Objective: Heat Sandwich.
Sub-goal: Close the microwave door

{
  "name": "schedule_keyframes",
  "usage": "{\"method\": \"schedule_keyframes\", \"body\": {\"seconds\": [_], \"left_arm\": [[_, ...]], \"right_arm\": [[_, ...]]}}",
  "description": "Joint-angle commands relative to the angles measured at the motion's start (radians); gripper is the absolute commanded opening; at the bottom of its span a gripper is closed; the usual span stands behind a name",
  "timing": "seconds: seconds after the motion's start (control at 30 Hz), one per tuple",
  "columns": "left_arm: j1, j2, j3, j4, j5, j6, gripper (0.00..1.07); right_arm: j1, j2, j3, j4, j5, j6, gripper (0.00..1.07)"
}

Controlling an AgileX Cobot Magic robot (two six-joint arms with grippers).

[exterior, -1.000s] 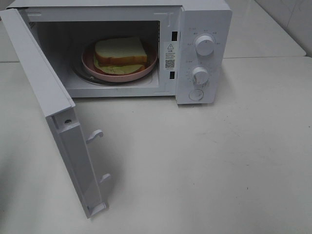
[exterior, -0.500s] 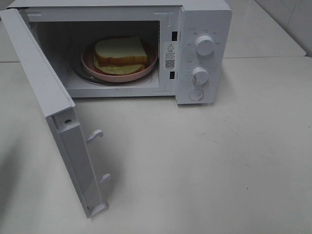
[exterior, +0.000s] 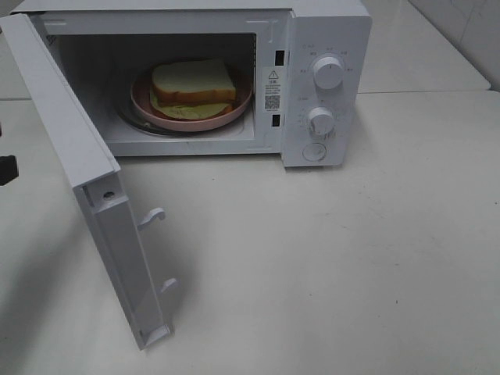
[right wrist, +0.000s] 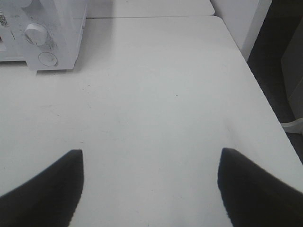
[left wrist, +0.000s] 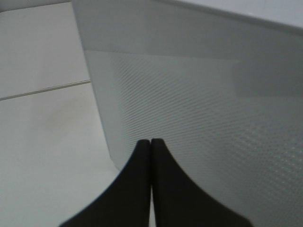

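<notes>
The sandwich [exterior: 193, 84], two white-bread slices with pale green filling, lies on a round pink plate [exterior: 238, 102] inside the white microwave [exterior: 324, 47]. The microwave door [exterior: 86, 172] stands wide open toward the front left. My left gripper [left wrist: 151, 142] is shut and empty, its tips close to the outer face of the door [left wrist: 213, 109]; only a dark bit of it shows at the left edge of the high view [exterior: 6, 168]. My right gripper [right wrist: 151, 163] is open and empty over bare table, out of the high view.
The microwave's two knobs [exterior: 328, 72] and round button [exterior: 314, 152] face front; the lower knob and the button also show in the right wrist view [right wrist: 37, 32]. The white table [exterior: 351, 258] ends at an edge on the right [right wrist: 255, 80].
A dark part of my left gripper has come into view at the left edge, beside the open door. The sandwich, plate and door have not moved.
</notes>
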Motion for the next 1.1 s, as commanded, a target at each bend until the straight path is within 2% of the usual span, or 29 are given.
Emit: {"method": "schedule_keyframes", "body": {"seconds": [0.03,0.3,0.53,0.9,1.1], "left_arm": [[-0.047,0.075,-0.034,0.004,-0.068,0.0,0.0],[-0.159,0.189,-0.112,0.004,-0.099,0.0,0.0],[-0.222,0.255,-0.179,-0.007,-0.099,0.0,0.0],[-0.33,0.404,-0.374,-0.094,-0.098,0.0,0.0],[-0.367,0.461,-0.473,-0.104,-0.079,0.0,0.0]], "right_arm": [[-0.006,-0.03,0.003,-0.001,-0.009,0.008,0.76],[-0.006,-0.03,0.003,-0.001,-0.009,0.008,0.76],[-0.006,-0.03,0.003,-0.001,-0.009,0.008,0.76],[-0.006,-0.03,0.003,-0.001,-0.009,0.008,0.76],[-0.006,-0.03,0.003,-0.001,-0.009,0.008,0.76]]}}
